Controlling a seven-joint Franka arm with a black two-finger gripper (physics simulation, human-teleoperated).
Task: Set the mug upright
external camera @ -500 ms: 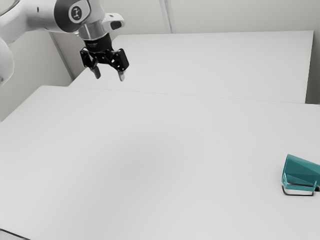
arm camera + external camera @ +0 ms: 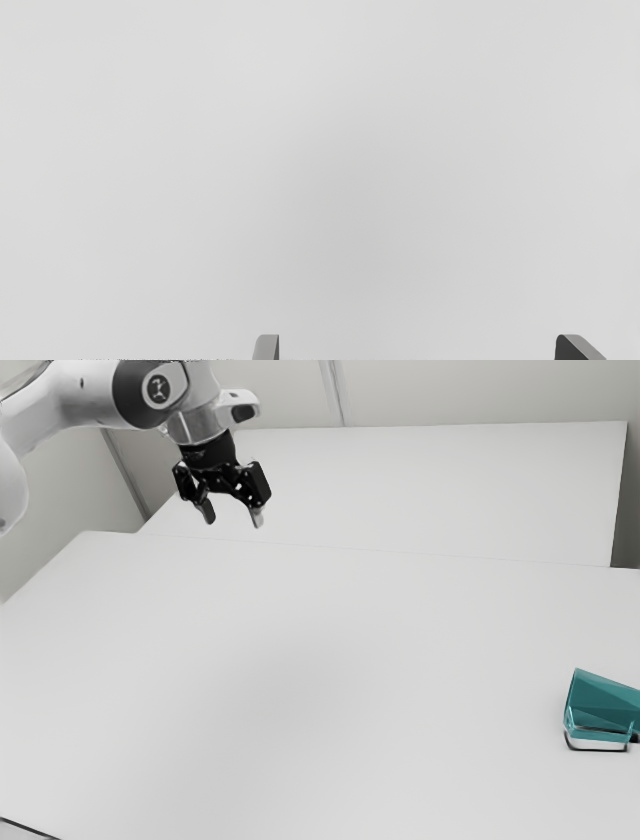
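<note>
The teal mug (image 2: 603, 705) lay tipped over on the white table (image 2: 300, 690), well away from the edge on the exterior view's left and toward the exterior view's right, where the frame cut it off. One broad end faced the exterior view's left, and the body ran from there to the frame's edge. Low on it showed a pale shape with a dark outline (image 2: 597, 749); whether this was the handle or part of the rim, I could not tell

The robot arm (image 2: 80, 395), white with dark parts, came in from the exterior view's upper left. Its black gripper (image 2: 233, 519) hung in the air, pointing down, near the table's far corner on the exterior view's left, and well apart from the mug. The jaws were open, their two tips standing wide of each other. The wrist view also showed them spread, with the pale tabletop seen between and beyond them and a soft, darker patch (image 2: 355, 235) shading part of it

Behind the table's far edge stretched another broad white surface (image 2: 430, 485), with pale walls (image 2: 480, 390) rising past it. At the table's near corner on the exterior view's left, a thin dark line (image 2: 30, 829) ran slantwise to the frame's bottom edge
</note>
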